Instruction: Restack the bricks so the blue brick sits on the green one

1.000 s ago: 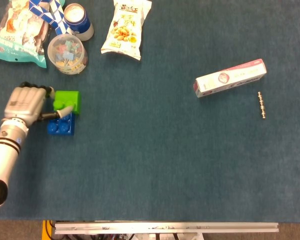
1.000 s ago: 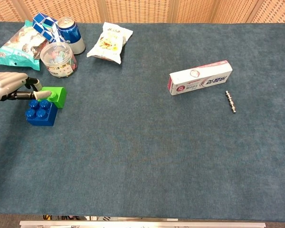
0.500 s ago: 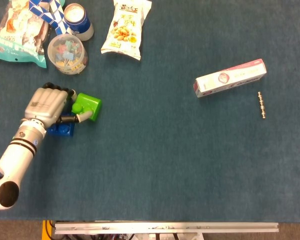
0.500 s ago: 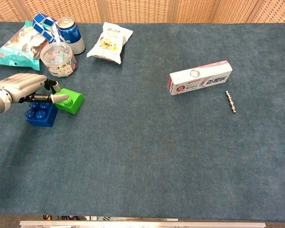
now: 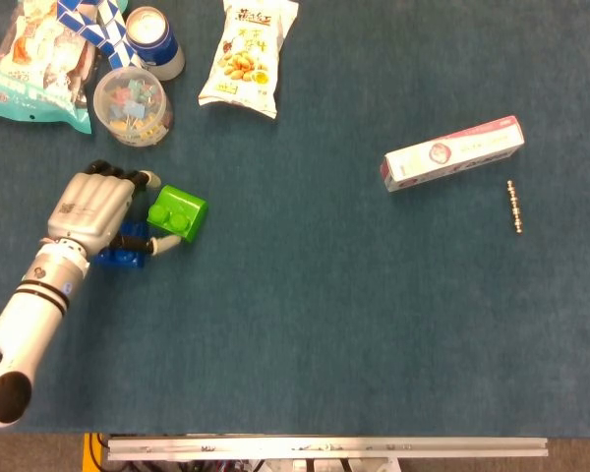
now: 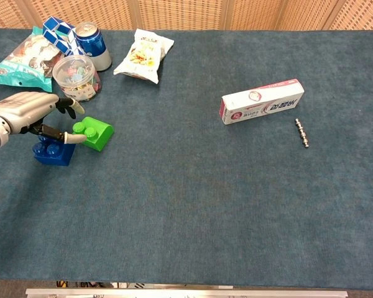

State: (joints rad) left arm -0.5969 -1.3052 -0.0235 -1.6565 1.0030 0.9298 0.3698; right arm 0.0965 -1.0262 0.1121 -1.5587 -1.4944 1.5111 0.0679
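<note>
The green brick lies flat on the blue cloth, just right of the blue brick. My left hand hovers over the blue brick and hides part of it in the head view. Its fingers are spread, and the thumb tip lies at the green brick's left side, while the other fingers stand apart from it. The green brick rests on the table, beside the blue one rather than on it. My right hand shows in neither view.
A clear tub of clips, a can and snack bags crowd the far left. A toothpaste box and a small metal rod lie at the right.
My left hand moved the green brick from behind the blue one to the right, then spread its fingers. The green brick now lies on the cloth.
</note>
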